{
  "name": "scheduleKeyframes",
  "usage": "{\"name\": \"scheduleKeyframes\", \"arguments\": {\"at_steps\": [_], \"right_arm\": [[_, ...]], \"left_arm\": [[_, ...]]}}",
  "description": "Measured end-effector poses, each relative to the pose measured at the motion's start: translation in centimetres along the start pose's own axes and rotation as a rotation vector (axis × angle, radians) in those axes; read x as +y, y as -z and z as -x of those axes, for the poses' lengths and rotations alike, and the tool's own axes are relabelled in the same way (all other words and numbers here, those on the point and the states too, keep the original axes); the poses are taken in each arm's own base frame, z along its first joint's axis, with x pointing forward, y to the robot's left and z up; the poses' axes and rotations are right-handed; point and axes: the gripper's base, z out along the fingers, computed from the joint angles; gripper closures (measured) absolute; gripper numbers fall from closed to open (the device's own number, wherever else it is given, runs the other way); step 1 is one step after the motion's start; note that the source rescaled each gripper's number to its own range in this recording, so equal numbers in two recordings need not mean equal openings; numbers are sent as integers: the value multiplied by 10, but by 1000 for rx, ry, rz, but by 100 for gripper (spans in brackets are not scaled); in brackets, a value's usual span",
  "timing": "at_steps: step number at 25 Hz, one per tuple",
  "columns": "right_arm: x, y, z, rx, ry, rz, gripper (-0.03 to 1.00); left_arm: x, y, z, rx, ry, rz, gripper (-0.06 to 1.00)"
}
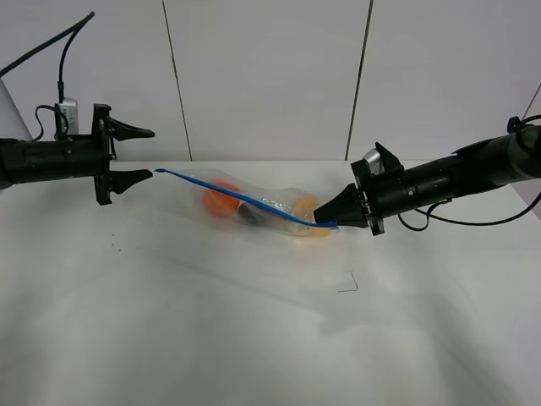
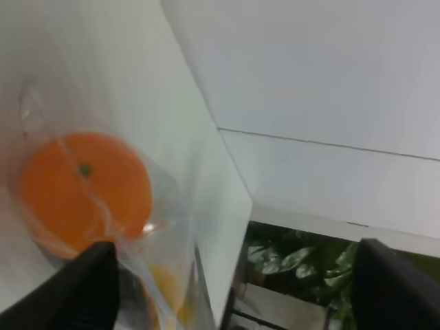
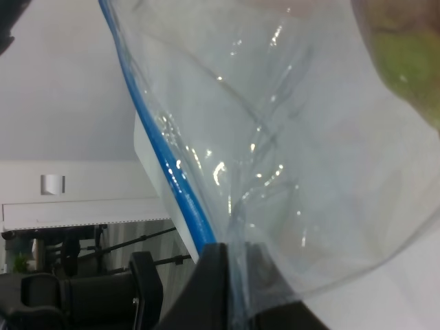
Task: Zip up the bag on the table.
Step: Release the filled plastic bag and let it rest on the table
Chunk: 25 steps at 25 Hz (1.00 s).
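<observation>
The bag (image 1: 254,203) rests on the table (image 1: 211,338), with orange, dark and yellow produce inside. Its blue zip strip (image 1: 245,201) runs from upper left down to the right. My right gripper (image 1: 332,222) is shut on the strip's right end. In the right wrist view (image 3: 234,271) the fingers pinch the clear plastic beside the blue strip (image 3: 165,165). My left gripper (image 1: 142,153) is open and level, its lower fingertip (image 1: 145,174) right by the strip's left end. The left wrist view shows its gripper (image 2: 234,258) spread wide, with the orange fruit (image 2: 82,192) seen through the bag.
A small dark bent mark (image 1: 348,284) lies on the table in front of the right arm. White wall panels (image 1: 270,76) stand behind the table's far edge. A cable (image 1: 456,222) hangs under the right arm.
</observation>
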Motion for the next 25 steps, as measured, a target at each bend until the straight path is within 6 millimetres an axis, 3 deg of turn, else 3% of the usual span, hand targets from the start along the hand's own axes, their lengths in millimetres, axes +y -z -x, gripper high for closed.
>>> {"name": "scheduleKeyframes", "arguments": {"at_steps": [5,12,16,20,25], "right_arm": [[0,0,0,0,0,0,97],[0,0,0,0,0,0,97],[0,0,0,0,0,0,97],[0,0,0,2,1,-1,97],[0,0,0,3,1,-1,97]], "left_arm": [[-14,17,23,54,-198,62,-6],[-55,42,36,134,-556,401,-6],[-75,45,25,167,-783,697,-6],[-91,35,4,183,-940,911,-6],[-98,23,-17,206,-948,952,-6]]}}
